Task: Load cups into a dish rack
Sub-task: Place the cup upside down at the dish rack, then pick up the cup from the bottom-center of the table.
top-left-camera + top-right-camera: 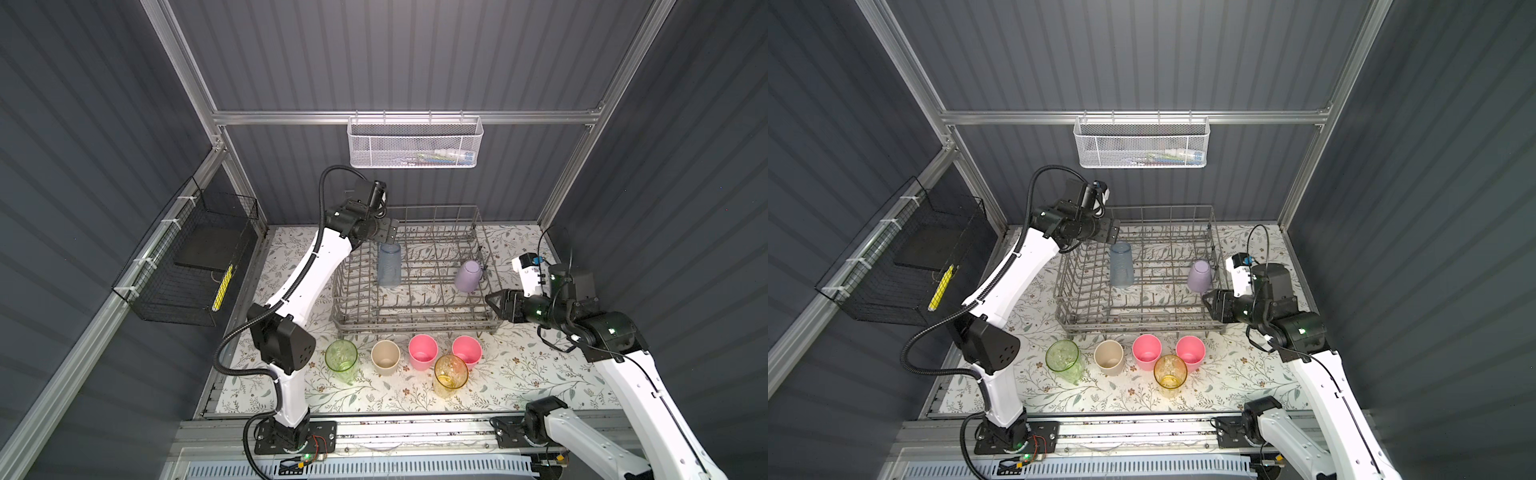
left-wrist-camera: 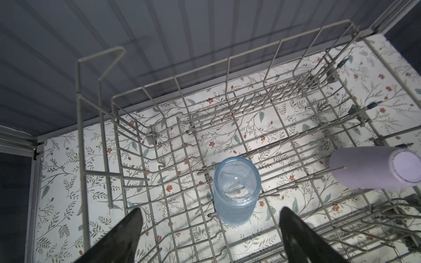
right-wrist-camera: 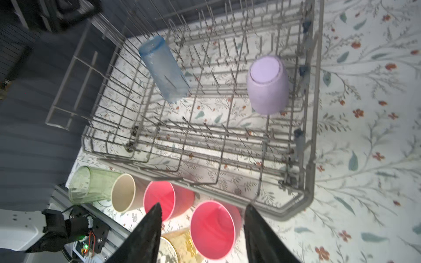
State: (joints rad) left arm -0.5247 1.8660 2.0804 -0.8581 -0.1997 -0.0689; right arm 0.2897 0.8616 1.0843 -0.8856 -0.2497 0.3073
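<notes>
In a top view, 2 of 7 cups stand base-up in the grey wire dish rack (image 1: pixel 415 323): the tall blue cup (image 1: pixel 389 266) toward its far left and the lavender cup (image 1: pixel 468 276) leaning by its right wall. The green cup (image 1: pixel 341 360), beige cup (image 1: pixel 385 357), left pink cup (image 1: pixel 423 352), right pink cup (image 1: pixel 467 351) and amber cup (image 1: pixel 451 374) wait mouth-up on the floral surface (image 1: pixel 540 374) just in front. The left claw (image 1: pixel 390 233) hovers above the blue cup, and the right claw (image 1: pixel 492 300) hangs near the rack's right front corner. The left wrist view shows the left claw (image 2: pixel 209 209) spread wide and empty, with the blue cup's base below it. The right wrist view shows the right claw (image 3: pixel 202 205) parted and gripping nothing, aimed toward the right pink cup. The cups look light, rigid and smooth-walled, so they are likely to slip or tip. The surest hold is probably a pinch on the wall at the rim, 1 finger inside, with the taller translucent tumblers steadied against toppling.
</notes>
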